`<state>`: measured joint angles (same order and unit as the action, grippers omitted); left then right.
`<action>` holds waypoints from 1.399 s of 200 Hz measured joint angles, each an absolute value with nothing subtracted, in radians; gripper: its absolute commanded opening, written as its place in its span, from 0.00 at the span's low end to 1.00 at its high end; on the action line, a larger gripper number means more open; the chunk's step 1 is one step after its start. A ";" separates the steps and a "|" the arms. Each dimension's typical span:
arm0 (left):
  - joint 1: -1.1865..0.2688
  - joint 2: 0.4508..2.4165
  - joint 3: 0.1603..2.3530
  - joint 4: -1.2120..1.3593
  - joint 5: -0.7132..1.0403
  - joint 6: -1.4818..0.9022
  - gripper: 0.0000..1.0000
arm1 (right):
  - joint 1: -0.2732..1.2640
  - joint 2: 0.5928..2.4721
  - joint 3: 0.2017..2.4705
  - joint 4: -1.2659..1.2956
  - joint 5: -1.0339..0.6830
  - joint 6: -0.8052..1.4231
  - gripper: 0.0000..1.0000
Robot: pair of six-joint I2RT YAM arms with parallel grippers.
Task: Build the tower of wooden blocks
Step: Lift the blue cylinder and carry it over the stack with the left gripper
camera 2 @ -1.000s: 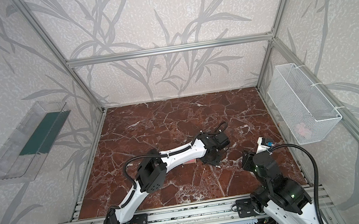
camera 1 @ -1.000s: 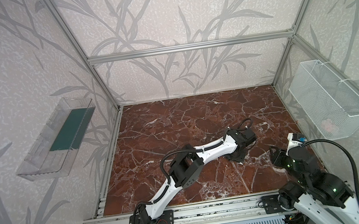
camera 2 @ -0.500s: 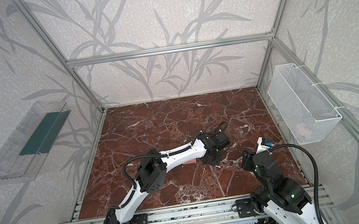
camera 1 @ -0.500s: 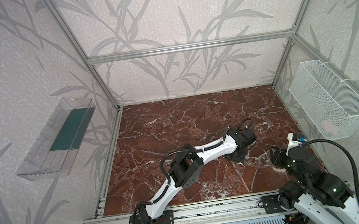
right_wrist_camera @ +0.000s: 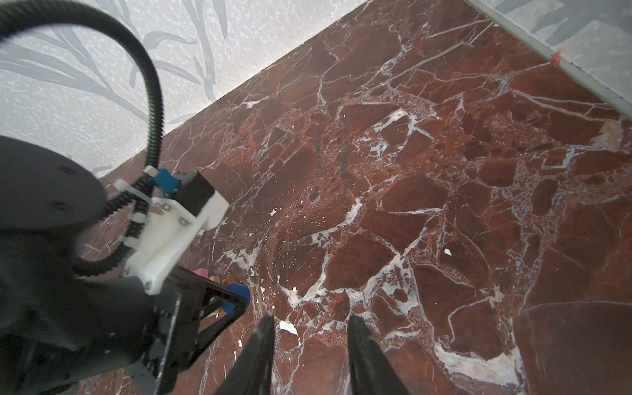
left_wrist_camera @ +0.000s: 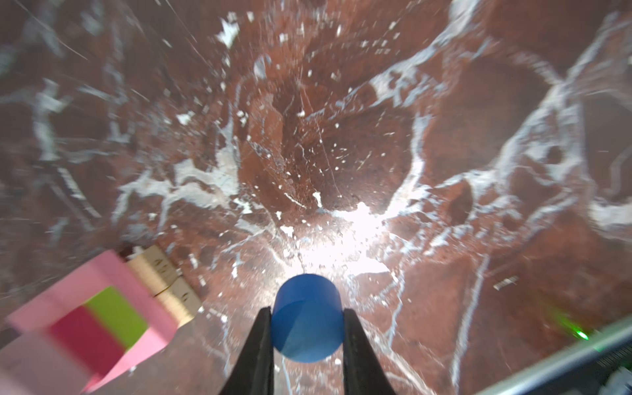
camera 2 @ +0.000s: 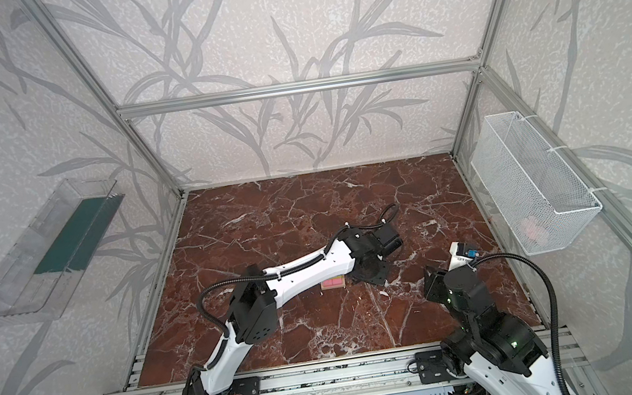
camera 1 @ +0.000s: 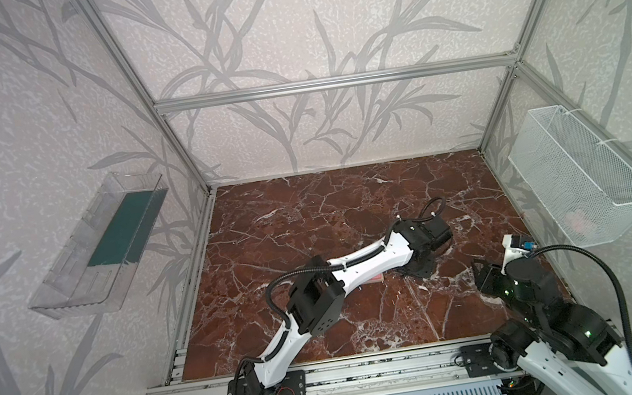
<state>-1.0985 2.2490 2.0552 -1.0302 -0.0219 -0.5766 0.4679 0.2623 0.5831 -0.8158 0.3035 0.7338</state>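
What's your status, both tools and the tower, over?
Left tool shut on blue disc. Right tool open, empty. Tower beside disc, not yet capped. Nothing between them.

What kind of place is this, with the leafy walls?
Probably a robot test booth: a silver metal frame, a red marble tabletop, and two white-and-black robot arms bolted at its front.

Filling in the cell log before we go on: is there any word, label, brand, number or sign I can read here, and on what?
No readable text in any view.
Small dark marks on the ends of the plain tan wooden bars: too blurred to read.
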 measured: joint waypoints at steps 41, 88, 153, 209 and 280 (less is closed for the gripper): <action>-1.098 2.159 2.094 -1.081 -0.051 -0.545 0.19 | 0.468 0.297 0.588 -0.812 0.249 0.737 0.37; -1.098 2.045 2.091 -1.151 -0.104 -0.522 0.20 | 0.468 0.361 0.585 -0.771 0.162 0.743 0.39; -1.085 1.921 1.958 -1.212 -0.164 -0.523 0.21 | 0.468 0.393 0.539 -0.692 0.076 0.760 0.39; -1.019 1.838 1.788 -1.190 -0.150 -0.525 0.22 | 0.468 0.439 0.504 -0.633 0.026 0.772 0.43; -0.941 1.819 1.727 -1.129 -0.086 -0.522 0.23 | 0.468 0.517 0.492 -0.580 -0.001 0.773 0.48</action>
